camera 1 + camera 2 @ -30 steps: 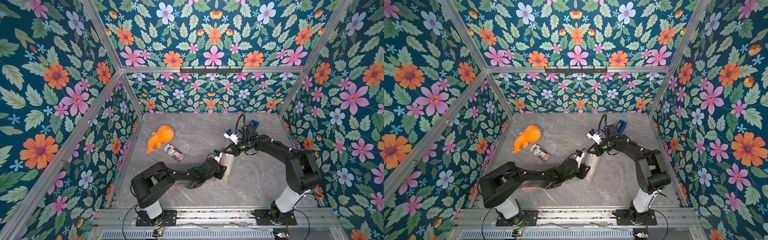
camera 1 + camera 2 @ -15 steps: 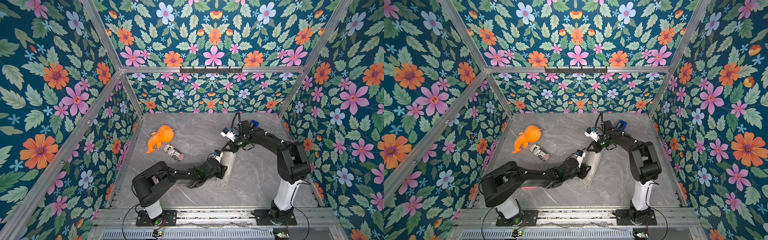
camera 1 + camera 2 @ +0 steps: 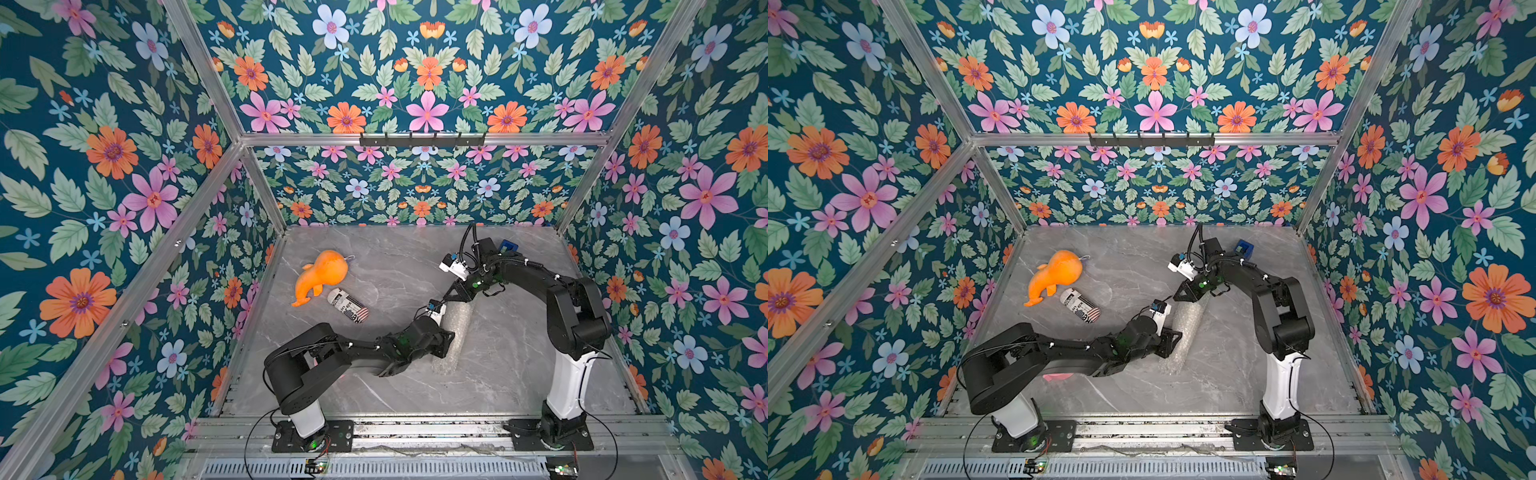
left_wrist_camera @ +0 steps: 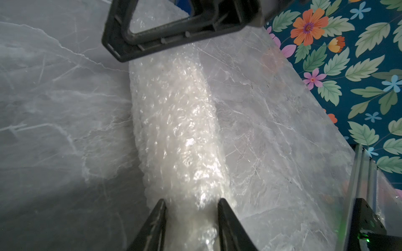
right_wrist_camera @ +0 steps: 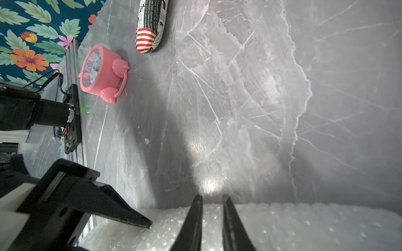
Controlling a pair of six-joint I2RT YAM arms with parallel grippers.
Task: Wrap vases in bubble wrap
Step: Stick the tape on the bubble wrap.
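**Operator:** What's different from a second ago?

**Spotter:** Your right claw [image 5: 212, 196] has eased off. Its jaws were shut and now stand a slit apart over the far end of the bubble wrap [image 3: 453, 332], with nothing visibly pinched between them. That arm has also folded up taller at the elbow.

**Operator:** And the left?

**Spotter:** Your left claw [image 4: 191, 202] stays clamped around the roll partway along, one finger on each side. The roll hasn't shifted on the tabletop [image 3: 519, 374].

**Operator:** Where's the vase?

**Spotter:** You can't see it. The wrap lies as a closed tube mid-tabletop, well apart from the printed can [image 3: 348, 304] and the orange plush toy [image 3: 322, 274], so I judge the vase is inside. The rolling looks finished. Your risk is the loose edge springing open once the left lets go too.
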